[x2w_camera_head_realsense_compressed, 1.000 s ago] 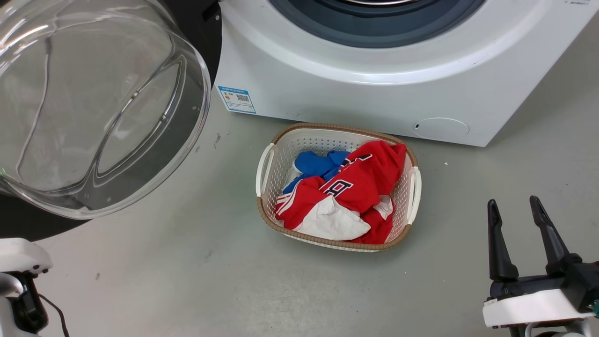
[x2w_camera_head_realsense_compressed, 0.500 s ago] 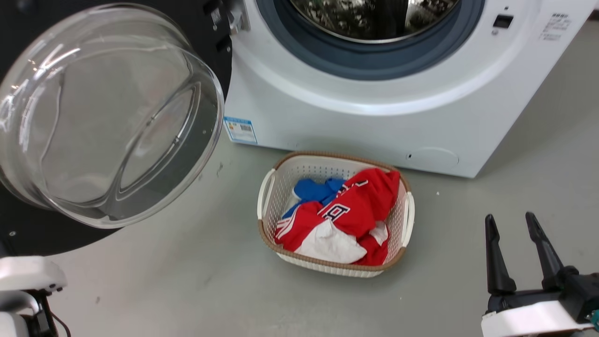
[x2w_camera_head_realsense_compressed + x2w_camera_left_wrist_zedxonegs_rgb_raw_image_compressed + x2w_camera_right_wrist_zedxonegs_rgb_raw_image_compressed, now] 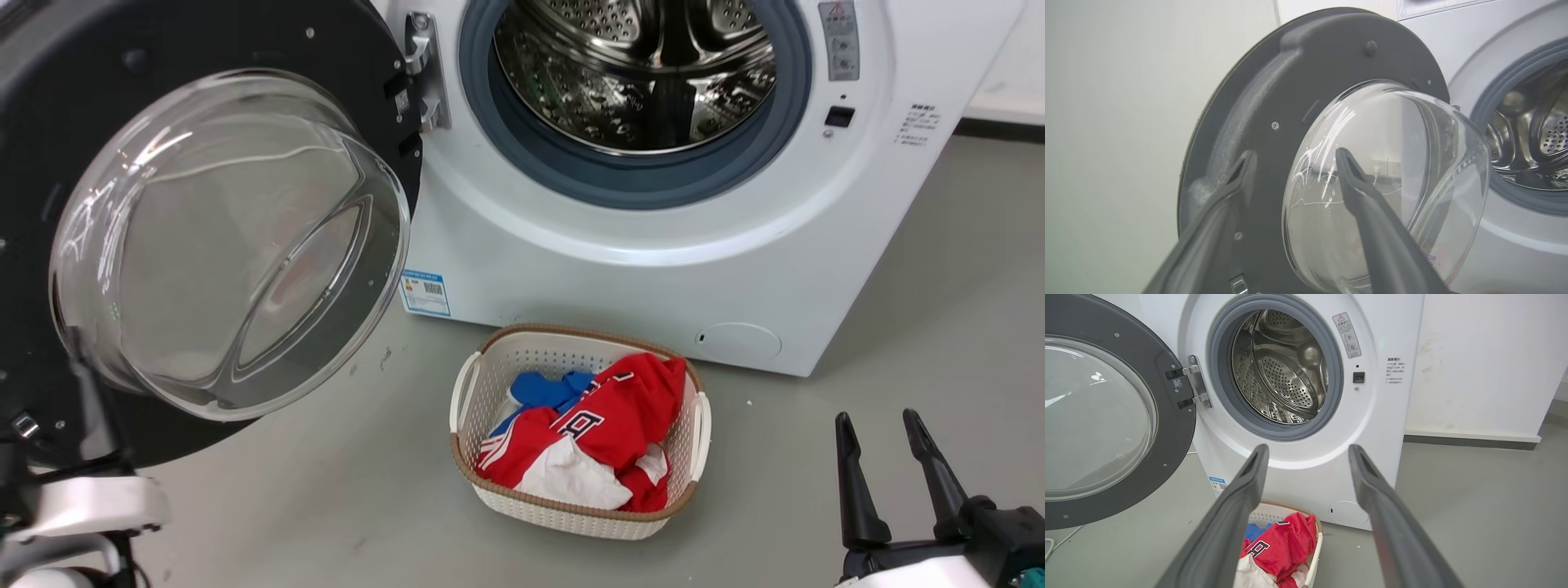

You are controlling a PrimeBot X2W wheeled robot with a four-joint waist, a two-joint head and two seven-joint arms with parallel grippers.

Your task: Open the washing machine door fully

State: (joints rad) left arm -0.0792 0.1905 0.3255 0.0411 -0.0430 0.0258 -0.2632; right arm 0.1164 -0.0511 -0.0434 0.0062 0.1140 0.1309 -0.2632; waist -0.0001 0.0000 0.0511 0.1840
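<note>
Since everything in the head view has slid downward together over the last second, it is the camera that has tilted up, not the things that have moved. The drum now shows where before only the seal's lower arc did.

The left claw is spread wide and holds nothing. Its tips are near the inner face of the door, but I cannot tell whether they touch it. The right claw, near right, is likewise wide apart and empty, well apart from everything.

The door hangs on its hinge at the left of the washer, swung far round with its glass bowl facing near. Against the washer it seems to sit as it did a second ago, so I judge the opening done or all but done.

Counted: two claws, one door, one hinge, one washer and one drum. One basket stands near the washer's foot, holding a red garment and a blue one.
</note>
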